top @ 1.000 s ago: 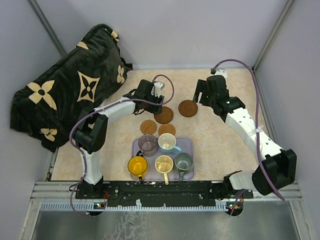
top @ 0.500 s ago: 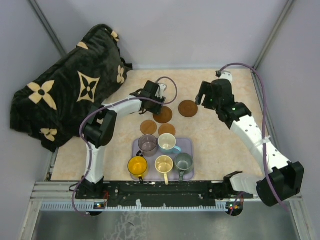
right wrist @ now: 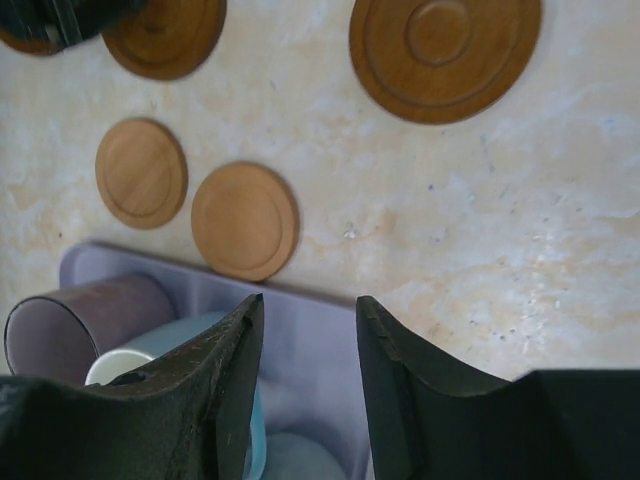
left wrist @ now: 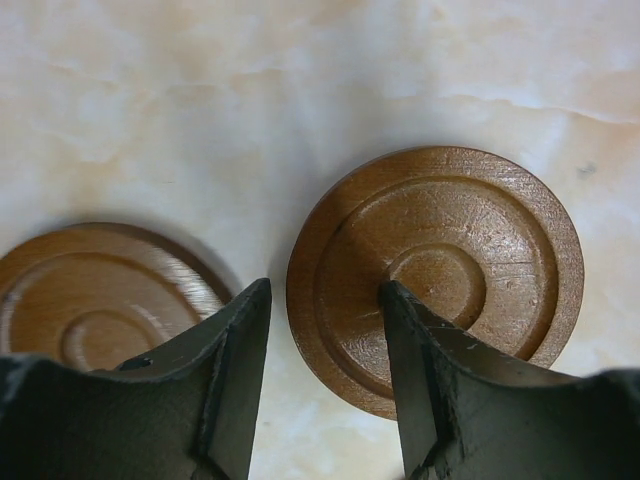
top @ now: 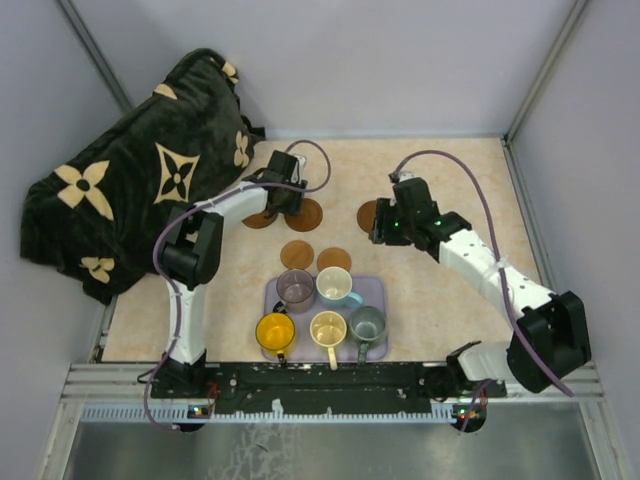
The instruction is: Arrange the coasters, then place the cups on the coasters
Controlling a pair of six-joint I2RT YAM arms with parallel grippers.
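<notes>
The left gripper [left wrist: 325, 300] was the hand at work. Its jaws sat part-way apart across a dark brown coaster [left wrist: 470, 240], one finger just outside the rim and the other down in the centre dish. The second finger appeared to press on the disc from above. The disc lay flat on the table, mostly to the right of the fingertips. A second dark coaster [left wrist: 90, 290] lay near on their left, apart from the first. A disc has no long axis, so the coming move probably turned only on how to slide it up beside that neighbour. The arm reached well forward, with the wrist looking down.

The right gripper [right wrist: 308, 310] hung above the table, jaws apart with nothing between them. A third dark coaster [right wrist: 445, 50] lay beyond its fingertips to the right, nearer this hand than the other. Two lighter coasters [right wrist: 141, 172] lay beyond to the left. The lavender tray [top: 378, 290] holding the cups [top: 328, 328] lay on the near side, back toward the wrist.
</notes>
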